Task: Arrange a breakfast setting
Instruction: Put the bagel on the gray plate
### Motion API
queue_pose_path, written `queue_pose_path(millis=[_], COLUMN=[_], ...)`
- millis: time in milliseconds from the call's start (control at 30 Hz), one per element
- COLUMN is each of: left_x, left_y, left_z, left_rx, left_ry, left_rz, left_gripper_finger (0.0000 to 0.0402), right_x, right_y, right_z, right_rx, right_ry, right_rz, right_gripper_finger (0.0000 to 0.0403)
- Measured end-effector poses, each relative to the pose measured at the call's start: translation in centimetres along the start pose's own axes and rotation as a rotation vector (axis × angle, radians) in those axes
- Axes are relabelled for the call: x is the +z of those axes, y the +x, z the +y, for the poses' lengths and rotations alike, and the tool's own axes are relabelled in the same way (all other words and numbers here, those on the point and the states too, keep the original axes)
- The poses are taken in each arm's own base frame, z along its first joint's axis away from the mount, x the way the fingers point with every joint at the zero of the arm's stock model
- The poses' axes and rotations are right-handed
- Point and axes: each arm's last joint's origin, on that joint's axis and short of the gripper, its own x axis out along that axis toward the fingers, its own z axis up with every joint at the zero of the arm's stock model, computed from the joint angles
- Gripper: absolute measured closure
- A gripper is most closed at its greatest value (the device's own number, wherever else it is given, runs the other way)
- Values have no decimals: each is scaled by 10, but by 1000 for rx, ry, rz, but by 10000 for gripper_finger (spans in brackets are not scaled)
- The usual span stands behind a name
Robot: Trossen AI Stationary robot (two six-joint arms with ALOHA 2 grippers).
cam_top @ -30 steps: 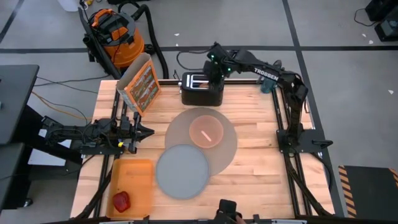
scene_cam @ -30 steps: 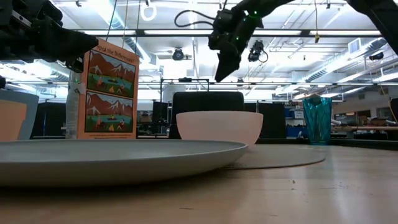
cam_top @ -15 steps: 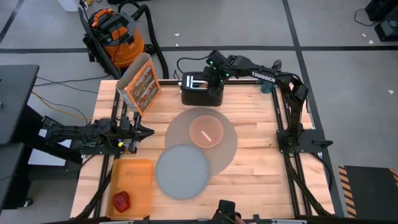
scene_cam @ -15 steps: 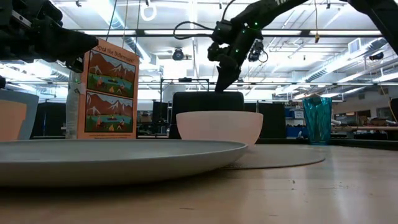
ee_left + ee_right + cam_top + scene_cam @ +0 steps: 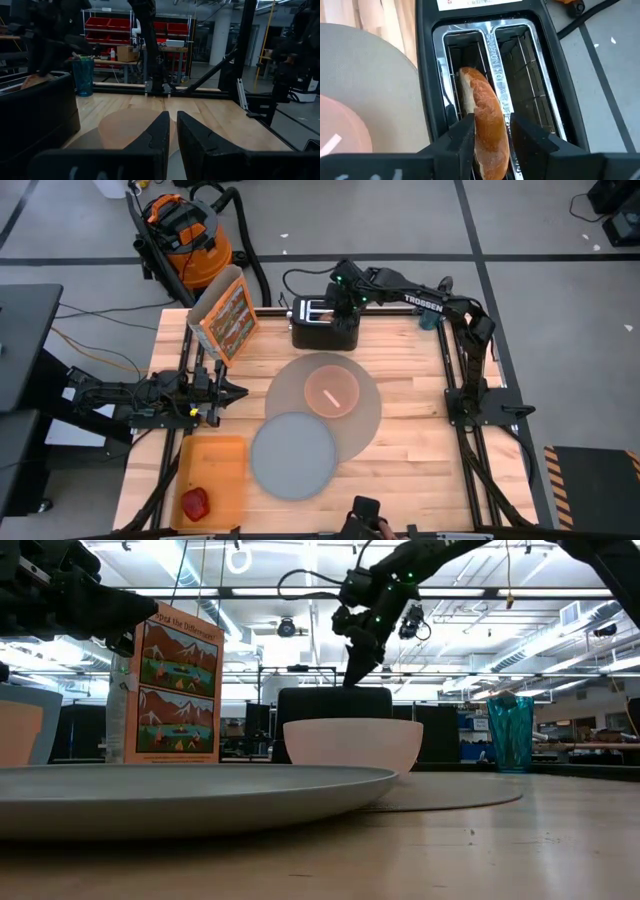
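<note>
R gripper (image 5: 490, 137) is part open over a bread slice (image 5: 485, 125) in the toaster (image 5: 325, 323) at the desk's far edge; its wrist cam shows the bread, in one slot. L gripper (image 5: 172, 132) waits near the left edge, fingers nearly together, empty. Bowl (image 5: 332, 393) sits on the mat (image 5: 368, 418) mid-desk, plate (image 5: 293, 455) overlapping it; apple (image 5: 194, 503) in the tray (image 5: 228, 470) at the near-left corner; low cam shows a workshop w/ strip lights.

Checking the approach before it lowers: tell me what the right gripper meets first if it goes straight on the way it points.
The right gripper, part open over a slice of bread, points down at the black toaster. The bread's lower end already sits in the toaster slot, so the gripper likely meets the bread first; depth there is unclear.
</note>
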Motion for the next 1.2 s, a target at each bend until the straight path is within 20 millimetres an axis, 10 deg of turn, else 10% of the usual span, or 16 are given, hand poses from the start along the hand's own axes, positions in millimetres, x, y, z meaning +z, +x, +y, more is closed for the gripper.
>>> queue_pose_path(millis=[367, 767, 1200], left_x=[0, 0, 0], left_y=[0, 0, 0], left_z=[0, 0, 0], left_rx=[0, 0, 0], left_ry=[0, 0, 0], left_rz=[0, 0, 0], left_gripper_finger=[359, 359, 359], right_x=[-14, -10, 33], right_y=[13, 13, -81], right_z=[0, -2, 17], right_rx=[39, -4, -93], right_ry=[15, -52, -163], right_rz=[24, 9, -253], right_gripper_finger=[256, 339, 349])
